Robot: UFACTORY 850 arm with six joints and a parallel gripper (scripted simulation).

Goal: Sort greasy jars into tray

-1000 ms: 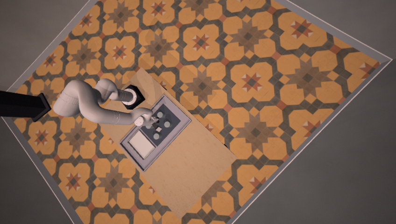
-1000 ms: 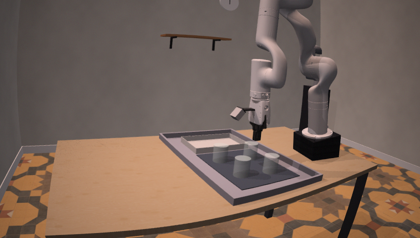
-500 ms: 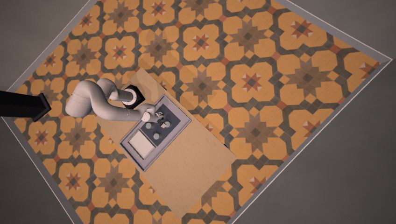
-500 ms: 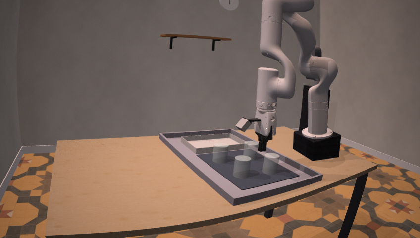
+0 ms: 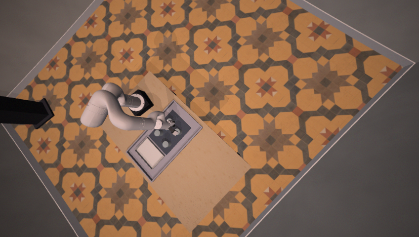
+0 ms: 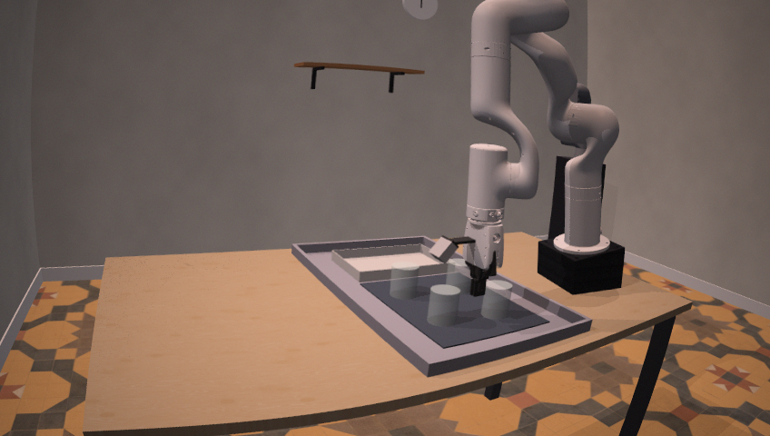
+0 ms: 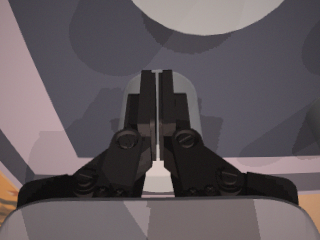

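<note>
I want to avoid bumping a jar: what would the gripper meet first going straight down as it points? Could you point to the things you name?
Probably the mat (image 5: 183, 124) (image 6: 486, 331) (image 7: 65, 95). The gripper (image 5: 172, 123) (image 6: 478, 293) (image 7: 157, 90) points down close beside a jar (image 5: 169, 120) (image 6: 496, 305) (image 7: 194, 107); depth is unclear, so it might brush that jar.

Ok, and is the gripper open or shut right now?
Shut: in the wrist view the two fingers of the gripper stand nearly together, no jar between.
</note>
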